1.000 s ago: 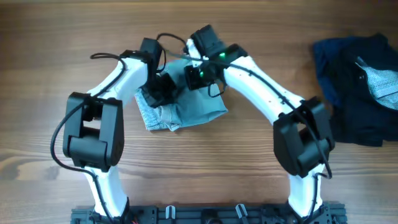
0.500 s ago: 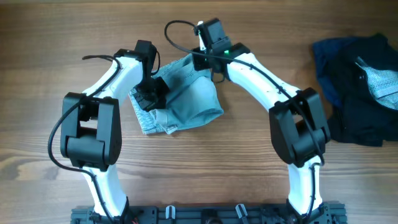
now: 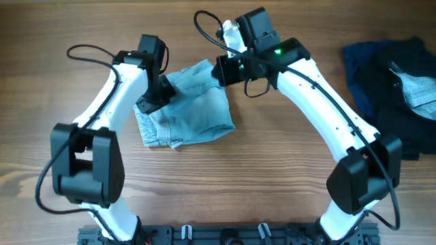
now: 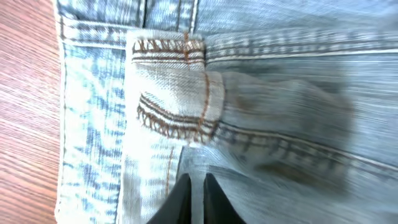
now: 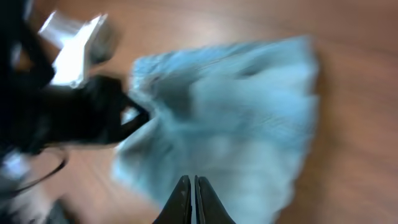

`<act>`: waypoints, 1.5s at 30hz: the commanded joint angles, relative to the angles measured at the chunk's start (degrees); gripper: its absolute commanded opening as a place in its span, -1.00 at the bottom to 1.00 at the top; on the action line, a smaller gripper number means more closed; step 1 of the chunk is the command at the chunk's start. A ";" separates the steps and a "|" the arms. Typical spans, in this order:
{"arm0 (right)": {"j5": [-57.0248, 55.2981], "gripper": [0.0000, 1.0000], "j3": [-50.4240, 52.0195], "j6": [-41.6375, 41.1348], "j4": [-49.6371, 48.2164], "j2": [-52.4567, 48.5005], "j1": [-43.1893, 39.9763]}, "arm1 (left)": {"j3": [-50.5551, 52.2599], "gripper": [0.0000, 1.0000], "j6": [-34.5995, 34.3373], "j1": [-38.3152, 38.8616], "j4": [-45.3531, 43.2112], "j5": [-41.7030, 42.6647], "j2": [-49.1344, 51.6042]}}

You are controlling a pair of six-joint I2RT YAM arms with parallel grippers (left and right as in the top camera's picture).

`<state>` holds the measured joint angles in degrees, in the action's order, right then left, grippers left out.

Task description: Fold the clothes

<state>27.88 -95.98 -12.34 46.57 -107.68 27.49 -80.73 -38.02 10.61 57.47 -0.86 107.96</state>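
Observation:
Light blue denim shorts (image 3: 194, 112) lie partly folded on the wooden table, waistband and pocket seams to the left. My left gripper (image 3: 151, 99) is at the shorts' left edge. In the left wrist view its fingers (image 4: 194, 190) are slightly open above the denim (image 4: 261, 112). My right gripper (image 3: 222, 69) is over the shorts' far right corner. In the blurred right wrist view its fingers (image 5: 191, 190) are shut above the shorts (image 5: 242, 124), with nothing seen between them.
A pile of dark navy clothes (image 3: 381, 95) with a grey garment (image 3: 417, 92) on top lies at the right edge of the table. The left arm (image 5: 74, 118) shows in the right wrist view, beside the shorts.
Both grippers have moved apart and toward the far side. The shorts have shifted a little to the left. The right gripper has pulled back to the upper right.

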 commanded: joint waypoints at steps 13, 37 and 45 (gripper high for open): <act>17.86 -0.89 13.62 -1.86 -4.02 -14.23 -0.22 | 0.24 -0.52 0.04 -0.42 -4.35 3.04 -0.74; 4.09 -0.50 6.99 -5.16 -1.31 -7.61 -5.57 | 0.24 -0.23 -0.15 -0.50 -3.15 -0.22 -11.30; 4.44 -0.38 6.99 -8.31 -13.64 -7.61 -5.44 | 0.24 -0.22 -3.08 3.37 -2.78 7.91 -10.19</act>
<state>32.93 -88.14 -18.31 36.58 -115.96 22.06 -80.47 -39.97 11.33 54.17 1.43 96.55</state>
